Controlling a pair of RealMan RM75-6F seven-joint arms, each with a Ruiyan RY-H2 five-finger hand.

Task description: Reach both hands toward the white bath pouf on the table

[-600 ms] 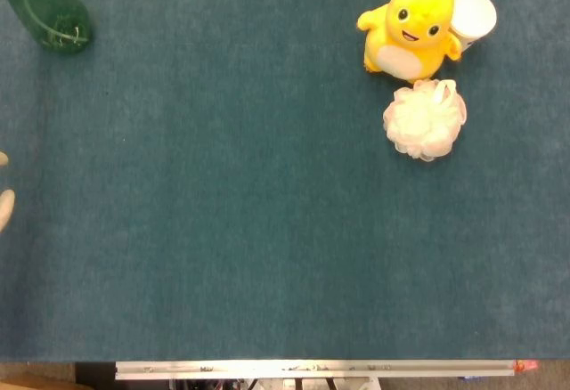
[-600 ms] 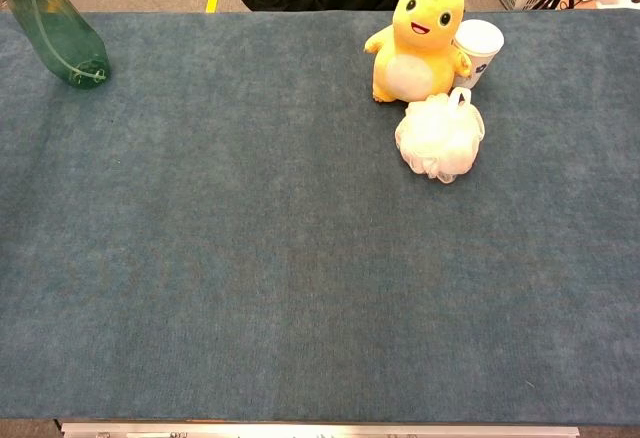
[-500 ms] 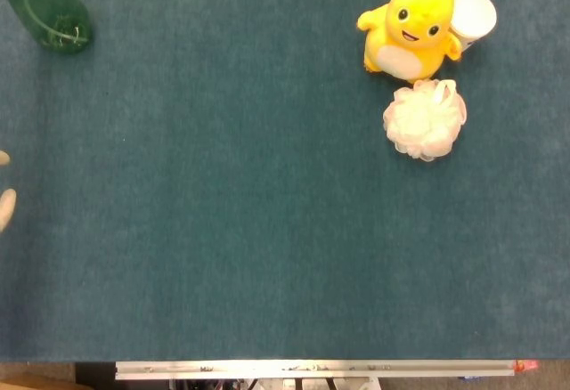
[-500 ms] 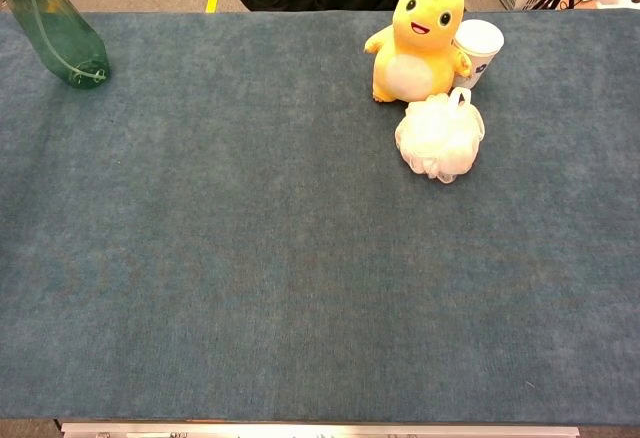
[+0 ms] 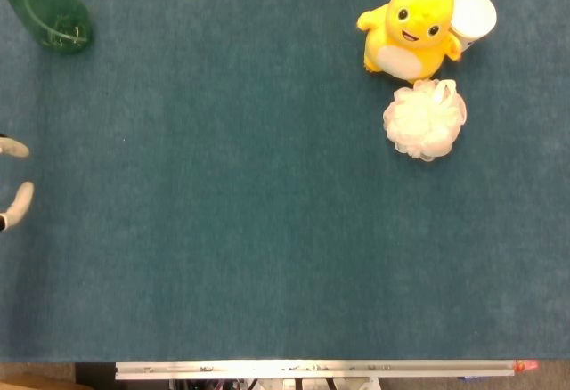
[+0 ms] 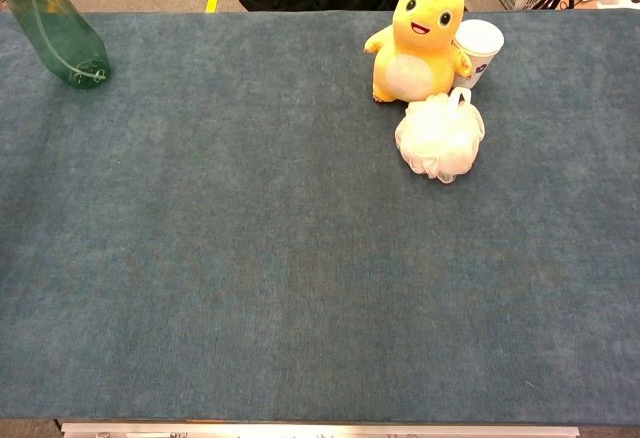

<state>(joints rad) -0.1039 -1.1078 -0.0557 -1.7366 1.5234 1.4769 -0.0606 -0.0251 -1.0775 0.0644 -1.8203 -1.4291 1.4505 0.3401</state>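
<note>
The white bath pouf [image 5: 425, 120] [image 6: 439, 136] lies on the blue table cloth at the right rear, just in front of a yellow plush toy. Only two pale fingertips [image 5: 17, 198] of my left hand [image 5: 11, 176] show at the far left edge of the head view, spread apart with nothing between them and far from the pouf. The chest view shows no hand. My right hand appears in neither view.
The yellow plush toy [image 5: 413, 28] [image 6: 418, 38] stands behind the pouf, with a white paper cup [image 5: 473, 18] [image 6: 478, 46] at its right. A green glass bottle [image 5: 43, 7] [image 6: 57, 35] lies at the rear left corner. The table's metal front edge [image 5: 312, 369] runs along the bottom.
The left hand's fingertips have slid a little further into the head view from the left edge. The pouf, toy, cup and bottle have not moved.
</note>
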